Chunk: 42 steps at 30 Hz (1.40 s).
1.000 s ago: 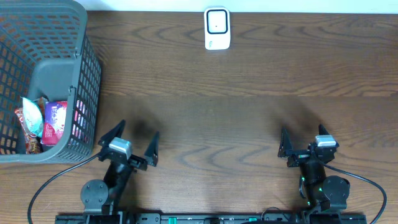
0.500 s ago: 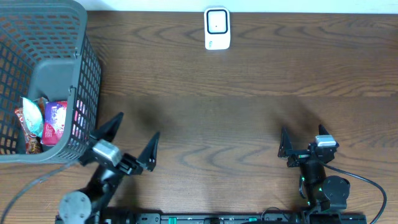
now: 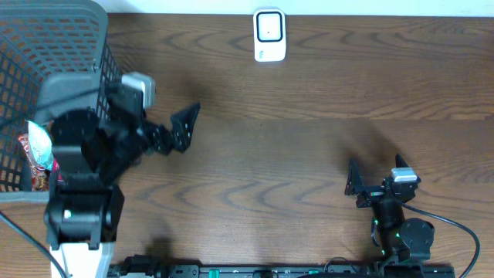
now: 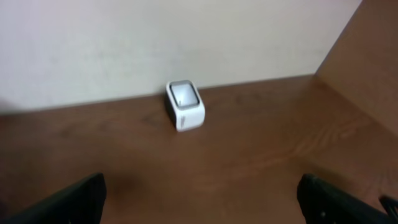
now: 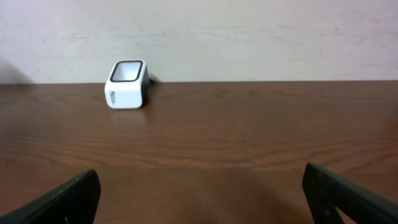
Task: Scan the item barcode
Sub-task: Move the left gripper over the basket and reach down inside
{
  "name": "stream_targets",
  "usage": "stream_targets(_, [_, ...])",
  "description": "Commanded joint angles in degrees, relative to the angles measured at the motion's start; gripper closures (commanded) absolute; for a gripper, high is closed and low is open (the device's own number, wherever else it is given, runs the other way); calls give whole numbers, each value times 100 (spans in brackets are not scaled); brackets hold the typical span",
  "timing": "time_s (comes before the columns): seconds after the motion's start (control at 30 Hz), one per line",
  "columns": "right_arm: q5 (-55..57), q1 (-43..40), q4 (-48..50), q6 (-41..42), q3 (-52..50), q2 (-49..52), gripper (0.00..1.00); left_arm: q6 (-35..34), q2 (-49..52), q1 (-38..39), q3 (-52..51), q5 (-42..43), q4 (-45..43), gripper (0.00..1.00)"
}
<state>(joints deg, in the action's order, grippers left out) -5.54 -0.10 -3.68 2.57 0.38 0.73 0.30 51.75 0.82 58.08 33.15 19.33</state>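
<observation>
The white barcode scanner [image 3: 269,35] stands at the table's far edge, and also shows in the left wrist view [image 4: 185,106] and the right wrist view [image 5: 127,76]. A red and white snack packet [image 3: 35,150] lies in the grey mesh basket [image 3: 46,46] at the far left; the raised left arm hides part of the rest of the basket's contents. My left gripper [image 3: 158,102] hangs open and empty beside the basket's right wall, facing the scanner [image 4: 202,193]. My right gripper [image 3: 376,171] rests open and empty near the front right [image 5: 200,186].
The brown wooden table [image 3: 309,139] stretches between the arms and the scanner. A pale wall [image 5: 249,37] rises right behind the scanner. A black cable [image 3: 455,232] loops by the right arm's base.
The left arm has lifted from the front edge and swung up and back to the basket's right side, gripper still open. The right arm has not moved.
</observation>
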Motion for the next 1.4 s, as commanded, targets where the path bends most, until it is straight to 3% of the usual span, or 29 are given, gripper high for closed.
stream_targets(0.0, [28,-35,-26,76,-7,-24,1,184,168,-46,334,177,-203,2])
stream_targets(0.3, [28,-35,-26,76,-7,-24,1,-763,750,-498,1429,-673,321,2])
stream_targets(0.43, [28,-35,-26,76,-7,-24,1,-1185,1233,-999,2135,-1506,822,2])
stream_targets(0.67, [28,-35,-26,76,-7,-24,1,-1506,2009,-1838,2855,-1521,1561,2])
stream_targets(0.93, [28,-35,-26,76,-7,-24,1,-1499,2133,-1982,2863,-1692,1110,2])
stream_targets(1.23, [28,-35,-26,79,-7,-24,1,-1499,2304,-1985,2839,-4931,1213,2])
stream_targets(1.37, [28,-35,-26,76,-7,-24,1,-1495,2557,-2022,2839,-5683,1215,2])
